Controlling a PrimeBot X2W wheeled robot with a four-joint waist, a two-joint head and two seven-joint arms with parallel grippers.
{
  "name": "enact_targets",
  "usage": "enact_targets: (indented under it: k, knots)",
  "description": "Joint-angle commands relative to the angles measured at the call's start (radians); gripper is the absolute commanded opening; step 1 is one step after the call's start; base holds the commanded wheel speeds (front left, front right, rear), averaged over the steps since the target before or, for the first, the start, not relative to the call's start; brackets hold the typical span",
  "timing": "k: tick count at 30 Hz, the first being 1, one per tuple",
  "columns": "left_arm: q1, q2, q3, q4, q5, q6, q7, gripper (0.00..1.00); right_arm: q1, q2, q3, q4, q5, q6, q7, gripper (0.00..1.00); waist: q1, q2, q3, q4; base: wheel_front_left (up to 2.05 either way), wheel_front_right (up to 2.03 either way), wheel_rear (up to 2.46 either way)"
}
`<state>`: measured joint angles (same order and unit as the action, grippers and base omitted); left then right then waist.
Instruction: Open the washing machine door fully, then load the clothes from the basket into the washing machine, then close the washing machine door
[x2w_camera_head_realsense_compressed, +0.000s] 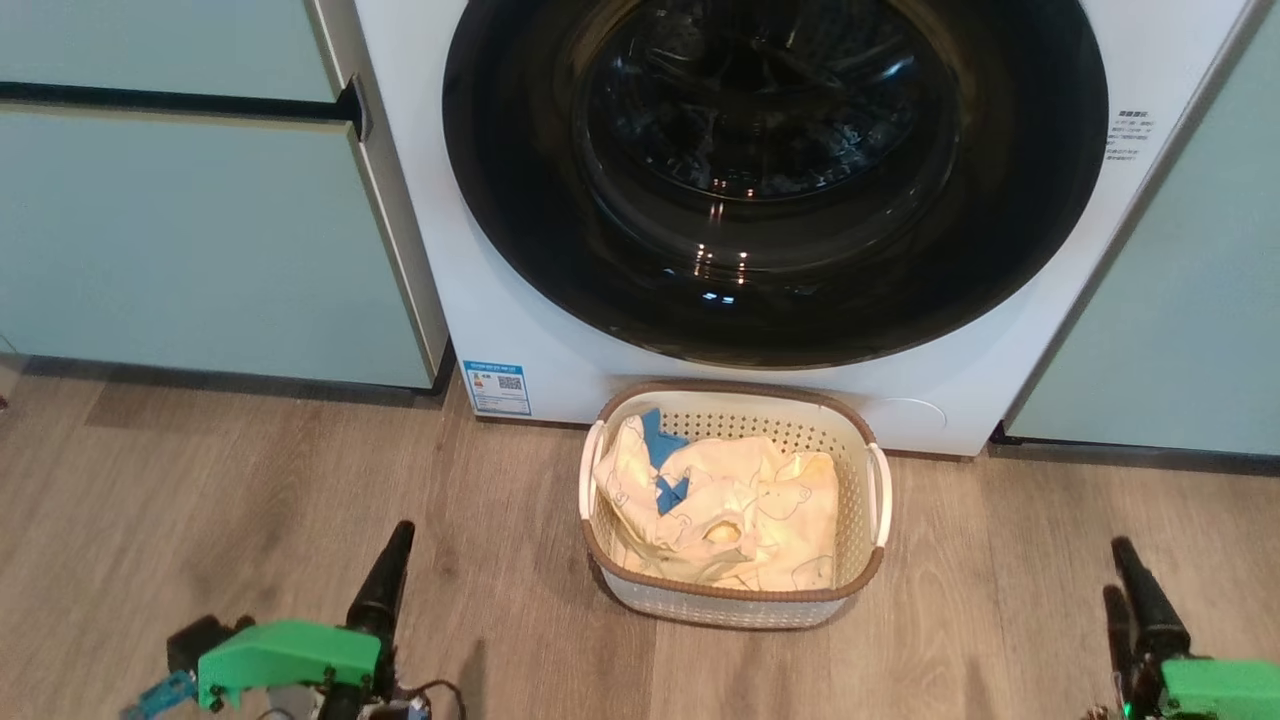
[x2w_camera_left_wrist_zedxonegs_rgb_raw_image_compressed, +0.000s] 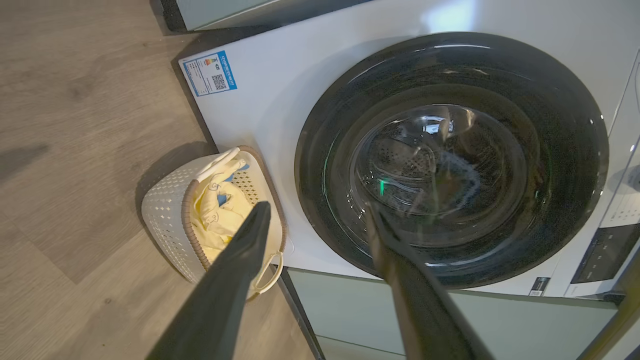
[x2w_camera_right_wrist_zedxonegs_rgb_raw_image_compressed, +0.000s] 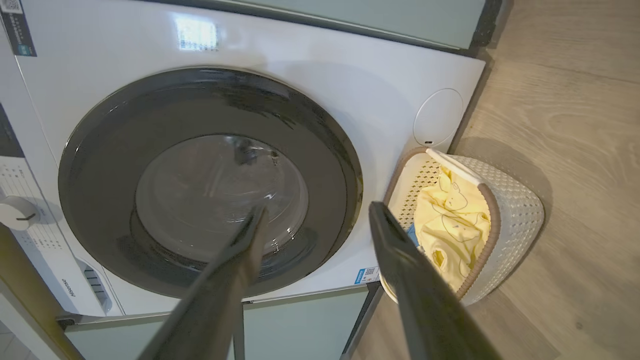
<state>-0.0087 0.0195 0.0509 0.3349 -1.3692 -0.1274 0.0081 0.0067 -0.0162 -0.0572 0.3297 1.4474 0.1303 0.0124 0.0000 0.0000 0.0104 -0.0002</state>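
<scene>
Wood-plank floor (x2w_camera_head_realsense_compressed: 250, 520): bears the washing machine (x2w_camera_head_realsense_compressed: 490, 330), pale green cabinets (x2w_camera_head_realsense_compressed: 200, 230) either side of it, the basket (x2w_camera_head_realsense_compressed: 720, 608) just in front.

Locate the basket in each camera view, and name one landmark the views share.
Head view: the basket is at bottom centre, on the floor against the washing machine.
Left wrist view: the basket is at centre left.
Right wrist view: the basket is at centre right.
Shared landmark: the round black washing machine door, shut, next to the basket in every view.
</scene>
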Motion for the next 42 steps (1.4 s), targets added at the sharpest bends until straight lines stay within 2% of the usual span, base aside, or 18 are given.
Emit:
enact_targets:
  k: [1, 15, 26, 31, 42]
  knots:
    - [-0.064, 0.019, 0.003, -0.044, 0.036, -0.001, -0.010, 1.00, -0.059, -0.014, 0.011, -0.044, -0.032, 0.000, -0.013, 1.00, 0.0000, 0.0000, 0.000, 0.000, 0.00, 0.00, 0.00]
    - [-0.106, 0.028, -0.012, -0.090, 0.274, -0.001, -0.051, 1.00, -0.092, -0.016, 0.043, -0.105, -0.271, 0.000, -0.054, 1.00, 0.0000, 0.0000, 0.002, -0.001, 0.00, 0.00, 0.00]
    - [-0.136, 0.041, -0.019, -0.103, 0.500, 0.001, -0.083, 1.00, -0.118, -0.018, 0.061, -0.115, -0.455, 0.000, -0.087, 1.00, 0.0000, 0.0000, 0.000, 0.000, 0.00, 0.00, 0.00]
    - [-0.149, 0.048, -0.028, -0.105, 0.603, 0.016, -0.098, 1.00, -0.128, -0.019, 0.073, -0.116, -0.556, 0.000, -0.102, 1.00, 0.0000, 0.0000, -0.001, 0.000, 0.00, 0.00, 0.00]
    - [-0.180, 0.059, -0.048, -0.107, 0.745, 0.039, -0.127, 1.00, -0.140, -0.022, 0.089, -0.136, -0.724, 0.000, -0.131, 1.00, 0.0000, 0.0000, -0.001, 0.000, 0.00, 0.00, 0.00]
